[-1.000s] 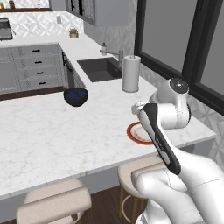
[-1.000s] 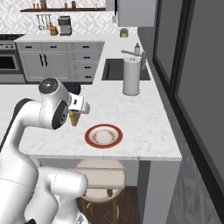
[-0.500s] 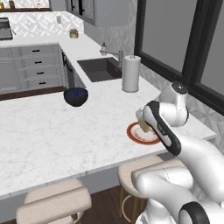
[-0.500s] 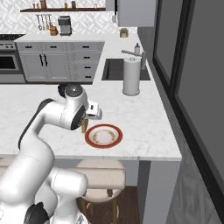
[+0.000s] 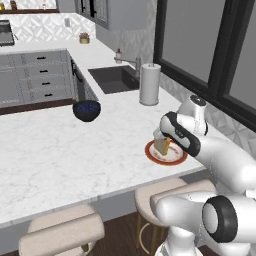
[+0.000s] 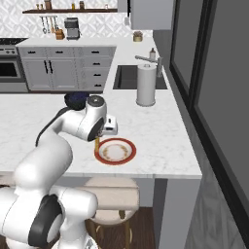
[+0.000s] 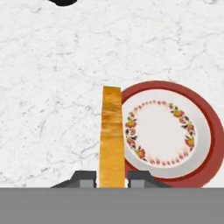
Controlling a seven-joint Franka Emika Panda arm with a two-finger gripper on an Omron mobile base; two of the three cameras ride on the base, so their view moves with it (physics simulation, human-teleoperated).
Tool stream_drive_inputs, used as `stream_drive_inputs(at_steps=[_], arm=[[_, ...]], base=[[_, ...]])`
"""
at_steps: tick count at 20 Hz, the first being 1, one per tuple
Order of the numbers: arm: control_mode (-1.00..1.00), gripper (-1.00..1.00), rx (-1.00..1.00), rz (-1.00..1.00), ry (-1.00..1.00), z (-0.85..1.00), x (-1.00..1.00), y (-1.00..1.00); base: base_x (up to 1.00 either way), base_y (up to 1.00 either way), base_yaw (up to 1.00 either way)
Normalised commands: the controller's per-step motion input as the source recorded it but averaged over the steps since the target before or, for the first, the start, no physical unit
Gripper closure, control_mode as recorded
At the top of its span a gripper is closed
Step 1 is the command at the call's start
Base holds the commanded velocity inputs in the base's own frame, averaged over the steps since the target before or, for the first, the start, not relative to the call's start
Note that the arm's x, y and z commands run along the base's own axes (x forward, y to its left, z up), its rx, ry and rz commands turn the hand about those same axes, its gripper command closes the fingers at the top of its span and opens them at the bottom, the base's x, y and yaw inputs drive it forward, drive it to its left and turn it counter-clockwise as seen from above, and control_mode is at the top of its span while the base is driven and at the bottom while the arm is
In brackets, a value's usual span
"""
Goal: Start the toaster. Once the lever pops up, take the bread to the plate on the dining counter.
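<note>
I have the bread (image 7: pixel 112 135) pinched edge-on between my two fingertips (image 7: pixel 83 178), jaws closed against its flat faces. In the hand view the slice stands at about 6 o'clock, its long orange edge running up toward 12, and the plate (image 7: pixel 205 118) lies just beside it at about 3 o'clock, so the bread overlaps only the rim.

My worry is the release. The slice hangs over the plate's near rim rather than its pale middle, so if I let go here I judge it could tip off the rim and land partly on the dining counter (image 7: pixel 48 87). Held on edge, it could also topple either way once freed.

The left base view shows the bread (image 5: pixel 161 145) hanging in front of the plate's (image 5: pixel 172 159) pale middle, which the hand view cannot place in height. It also shows the dark blue bowl (image 5: pixel 86 110) well apart at 10 o'clock and the paper towel roll (image 5: pixel 149 84) toward 12. The right base view shows my gripper (image 6: pixel 97 141) close over the plate's (image 6: pixel 127 158) left rim, with the slice mostly hidden behind my wrist.
</note>
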Motion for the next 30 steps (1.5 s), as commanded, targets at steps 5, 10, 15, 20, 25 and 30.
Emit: stream_drive_inputs(at_steps=[5, 10, 15, 20, 25, 30], arm=[[-1.00, 1.00, 0.01, 0.13, 0.00, -0.21, 0.20, -0.15], [-1.00, 1.00, 0.00, 0.11, 0.00, -0.21, 0.04, -0.04], [-1.00, 1.00, 0.02, 0.08, 0.00, -0.27, 0.02, 0.00], [-1.00, 1.00, 0.10, 0.00, 0.08, -0.12, 0.18, 0.00], [-1.00, 1.00, 0.06, 0.01, 0.02, -0.07, 0.25, -0.09], [-1.00, 1.00, 0.00, 0.07, -0.01, -0.05, 0.17, -0.19]], base=[[0.00, 0.00, 0.00], [0.00, 0.00, 0.00], [0.00, 0.00, 0.00], [0.00, 0.00, 0.00], [0.00, 0.00, 0.00], [0.00, 0.00, 0.00]])
